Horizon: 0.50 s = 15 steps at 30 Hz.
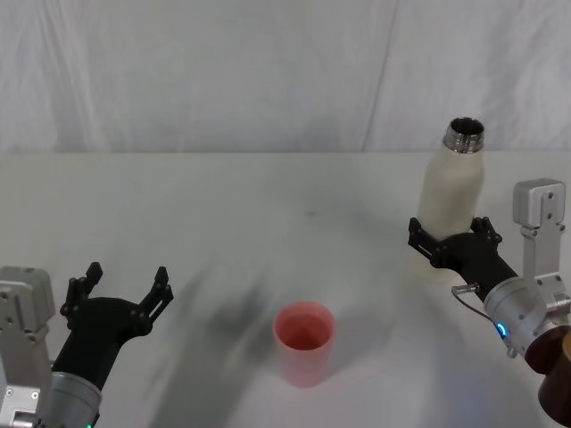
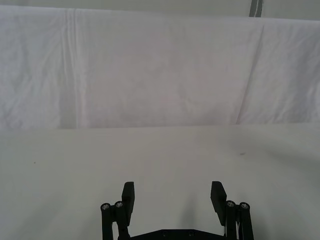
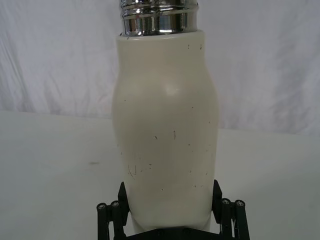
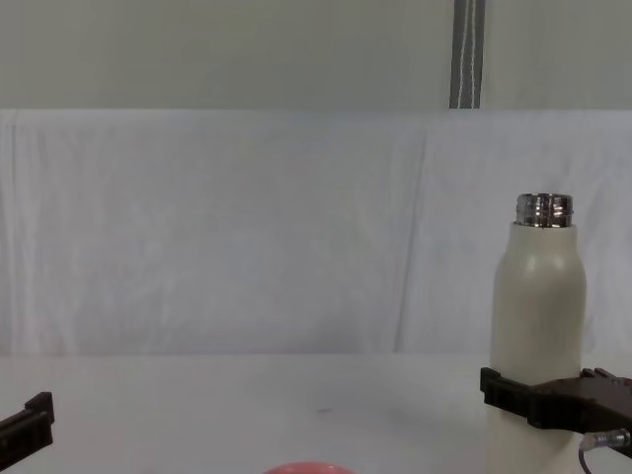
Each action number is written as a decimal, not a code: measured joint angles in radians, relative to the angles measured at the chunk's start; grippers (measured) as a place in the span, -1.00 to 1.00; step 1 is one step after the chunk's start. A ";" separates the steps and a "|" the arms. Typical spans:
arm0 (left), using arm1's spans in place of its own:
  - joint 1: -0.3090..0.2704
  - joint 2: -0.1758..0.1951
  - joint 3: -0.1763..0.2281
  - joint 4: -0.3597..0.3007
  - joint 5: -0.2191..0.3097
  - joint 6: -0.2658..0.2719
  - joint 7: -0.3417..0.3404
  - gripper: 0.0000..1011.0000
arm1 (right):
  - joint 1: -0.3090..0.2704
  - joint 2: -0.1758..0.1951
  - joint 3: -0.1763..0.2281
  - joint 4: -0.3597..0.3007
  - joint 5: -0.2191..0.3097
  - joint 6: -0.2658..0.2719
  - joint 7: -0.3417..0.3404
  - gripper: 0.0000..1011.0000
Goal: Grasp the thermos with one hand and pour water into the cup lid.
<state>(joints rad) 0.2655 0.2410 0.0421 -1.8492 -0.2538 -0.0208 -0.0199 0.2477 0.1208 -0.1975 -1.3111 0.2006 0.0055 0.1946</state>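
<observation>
Pink cup lid [image 1: 304, 342] stands near the tabletop's [image 1: 223, 205] front edge. Right gripper [image 1: 451, 242] clamps the upright thermos [image 1: 452, 201] toward the right edge; left gripper [image 1: 125, 292] hangs spread front-left.

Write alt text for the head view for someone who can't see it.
The right end effector grips the lower body of an upright, uncapped cream thermos on a white table. A pink cup lid stands open-side up near the front centre, while the left end effector sits open at the front left.
</observation>
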 joint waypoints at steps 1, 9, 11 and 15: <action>0.000 0.000 0.000 0.000 0.000 0.000 0.000 0.98 | 0.000 0.000 0.000 0.000 0.000 0.000 0.000 0.91; 0.000 0.000 0.000 0.000 0.000 0.000 0.000 0.98 | -0.001 0.001 0.000 -0.001 0.000 0.001 0.000 0.88; 0.000 0.000 0.000 0.000 0.000 0.000 0.000 0.98 | -0.001 0.001 0.000 -0.001 0.000 0.001 0.000 0.88; 0.000 0.000 0.000 0.000 0.000 0.000 0.000 0.98 | -0.001 0.001 0.000 -0.002 0.000 0.001 0.000 0.88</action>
<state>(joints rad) 0.2655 0.2410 0.0421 -1.8492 -0.2538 -0.0208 -0.0199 0.2466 0.1214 -0.1974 -1.3131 0.2010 0.0067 0.1950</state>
